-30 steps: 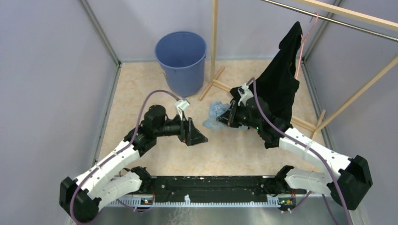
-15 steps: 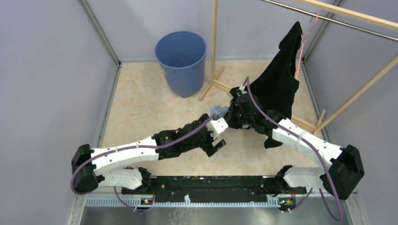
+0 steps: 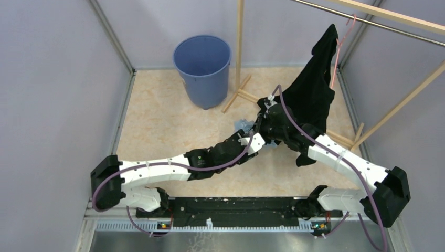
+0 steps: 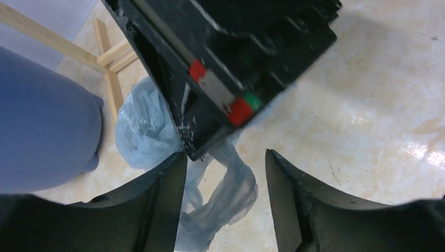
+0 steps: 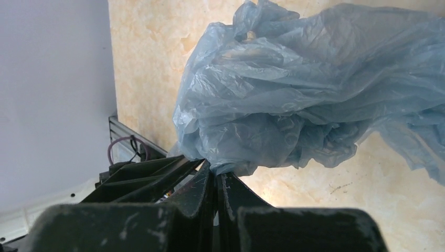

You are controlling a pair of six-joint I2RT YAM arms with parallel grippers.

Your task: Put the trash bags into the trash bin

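The light-blue trash bag (image 5: 315, 94) hangs crumpled from my right gripper (image 5: 215, 170), which is shut on a pinch of it well above the floor. In the top view only a bit of the bag (image 3: 242, 125) shows beside the right gripper (image 3: 260, 130). My left gripper (image 4: 225, 155) is open right under the right gripper's black body, with a dangling loop of the bag (image 4: 231, 189) between its fingers, not gripped. It shows in the top view (image 3: 262, 145) too. The round blue trash bin (image 3: 202, 63) stands at the back left, also in the left wrist view (image 4: 42, 131).
A black garment (image 3: 312, 94) on a pink hanger (image 3: 338, 47) hangs at the right, close behind the right arm. A wooden rack post (image 3: 240, 42) with a cross foot (image 3: 239, 94) stands just right of the bin. Grey walls enclose the floor.
My left arm has swung right and stretched out, bringing its open gripper under the right gripper and the bag. The right gripper has kept hold of the bag and shifted slightly.
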